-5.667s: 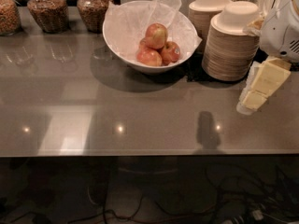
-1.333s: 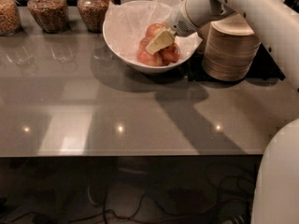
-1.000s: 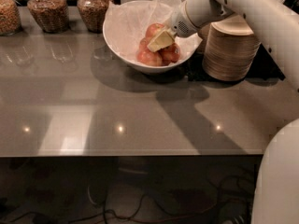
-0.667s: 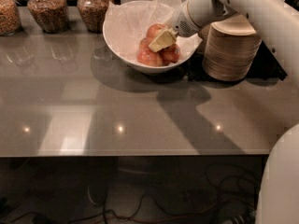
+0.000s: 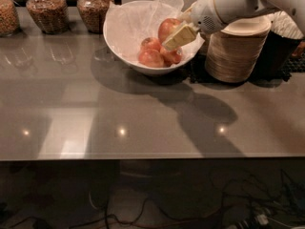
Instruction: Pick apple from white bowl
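The white bowl [image 5: 118, 41], lined with crinkled tissue paper [image 5: 143, 17], stands at the back middle of the table. My gripper [image 5: 173, 37] reaches in from the upper right over the bowl's right half. It is shut on the large red-and-yellow apple [image 5: 167, 27] and holds it slightly above the pile. One cream finger [image 5: 180, 35] lies across the apple's front; the other is hidden behind it. Three smaller red apples [image 5: 151, 57] lie in the bowl below.
A stack of tan disposable bowls [image 5: 233, 54] stands right beside the white bowl, under my arm. Three glass jars of dry food [image 5: 45, 11] line the back left. The table's front edge [image 5: 143, 156] runs across the lower part of the view.
The gripper, which reached into the bowl from the right, has closed on the large apple and moved it slightly up and to the right.
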`<state>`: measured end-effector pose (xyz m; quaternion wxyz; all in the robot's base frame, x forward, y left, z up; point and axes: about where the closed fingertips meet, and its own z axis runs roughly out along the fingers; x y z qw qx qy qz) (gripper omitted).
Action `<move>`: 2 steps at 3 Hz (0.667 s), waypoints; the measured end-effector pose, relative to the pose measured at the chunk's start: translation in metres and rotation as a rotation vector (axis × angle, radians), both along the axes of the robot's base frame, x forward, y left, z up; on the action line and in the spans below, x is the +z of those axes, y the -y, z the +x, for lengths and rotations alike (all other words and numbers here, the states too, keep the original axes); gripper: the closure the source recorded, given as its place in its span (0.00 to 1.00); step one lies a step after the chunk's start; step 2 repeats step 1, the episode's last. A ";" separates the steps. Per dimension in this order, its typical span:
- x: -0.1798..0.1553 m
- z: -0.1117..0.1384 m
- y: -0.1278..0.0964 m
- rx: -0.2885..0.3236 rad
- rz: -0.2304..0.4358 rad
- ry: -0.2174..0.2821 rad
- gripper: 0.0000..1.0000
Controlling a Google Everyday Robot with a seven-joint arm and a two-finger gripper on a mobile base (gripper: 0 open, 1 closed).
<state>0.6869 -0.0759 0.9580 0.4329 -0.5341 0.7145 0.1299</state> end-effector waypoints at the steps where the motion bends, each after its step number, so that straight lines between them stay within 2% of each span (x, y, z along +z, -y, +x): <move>1: 0.009 -0.056 0.023 0.076 -0.013 0.036 1.00; 2: 0.009 -0.056 0.023 0.076 -0.013 0.036 1.00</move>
